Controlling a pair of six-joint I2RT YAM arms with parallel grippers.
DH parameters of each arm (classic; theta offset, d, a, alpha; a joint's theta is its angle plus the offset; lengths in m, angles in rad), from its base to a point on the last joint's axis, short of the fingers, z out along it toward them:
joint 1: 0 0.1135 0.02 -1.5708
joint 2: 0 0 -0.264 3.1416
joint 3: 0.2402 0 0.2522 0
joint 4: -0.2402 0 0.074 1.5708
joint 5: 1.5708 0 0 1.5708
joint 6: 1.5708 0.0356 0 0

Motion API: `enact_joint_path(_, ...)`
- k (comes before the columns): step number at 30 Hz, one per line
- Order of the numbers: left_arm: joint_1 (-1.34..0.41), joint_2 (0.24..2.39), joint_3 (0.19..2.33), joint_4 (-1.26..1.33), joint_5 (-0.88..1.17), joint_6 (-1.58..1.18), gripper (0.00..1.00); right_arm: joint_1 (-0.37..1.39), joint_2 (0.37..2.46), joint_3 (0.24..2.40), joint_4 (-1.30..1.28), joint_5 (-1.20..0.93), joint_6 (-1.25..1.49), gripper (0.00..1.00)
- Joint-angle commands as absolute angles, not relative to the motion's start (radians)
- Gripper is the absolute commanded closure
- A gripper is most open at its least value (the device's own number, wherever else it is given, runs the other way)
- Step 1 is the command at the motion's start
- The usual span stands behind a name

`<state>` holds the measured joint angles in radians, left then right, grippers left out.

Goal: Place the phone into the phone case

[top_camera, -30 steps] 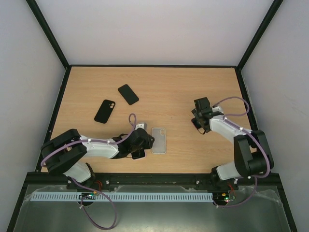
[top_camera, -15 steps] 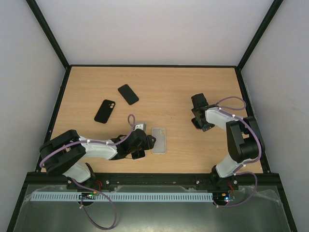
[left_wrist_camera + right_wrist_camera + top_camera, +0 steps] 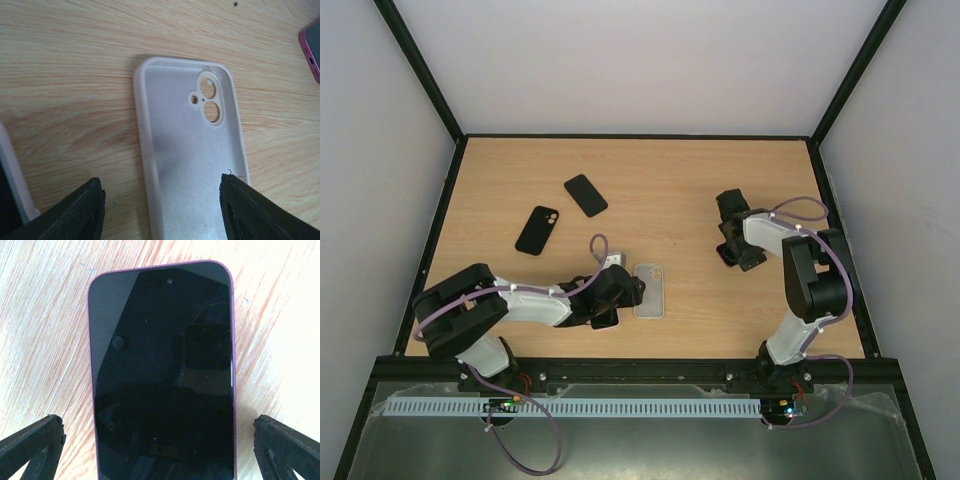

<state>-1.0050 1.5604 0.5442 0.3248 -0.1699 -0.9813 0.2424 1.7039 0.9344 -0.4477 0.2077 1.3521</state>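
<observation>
The phone case is clear and whitish. It lies open side up on the wood, its camera cut-outs at the far end, and shows near the table's front middle. My left gripper is open, its black fingers standing either side of the case's near end, the right one over its rim; the overhead camera shows this gripper beside the case. The phone lies screen up, black with a purple rim. My right gripper hangs wide open over it, one finger on each side, and covers most of it in the top view.
A black case with a camera cut-out and a second black slab lie at the back left. A pink-rimmed edge shows at the left wrist view's far right, and a pale-rimmed dark object at its left edge. Black frame rails border the table.
My left gripper's jaws have spread apart around the case's end. The right arm has folded inward, and its gripper has shifted slightly back over the phone.
</observation>
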Motion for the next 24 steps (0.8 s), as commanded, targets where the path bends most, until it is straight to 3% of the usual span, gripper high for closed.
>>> enact_joint_path(1,-1.001,1.555,0.532,0.166,-0.279,-0.993,0.35,0.23,1.787,0.99,-0.538,0.198,1.362,0.01)
enact_joint_path(18,-0.993,1.386,0.476,0.085,-0.324,-1.03,0.29,0.198,1.912,1.087,-0.63,0.165,1.37,0.04)
enact_joint_path(24,-0.994,1.31,0.467,0.08,-0.299,-1.013,0.28,0.199,1.916,1.058,-0.613,0.129,1.322,0.19)
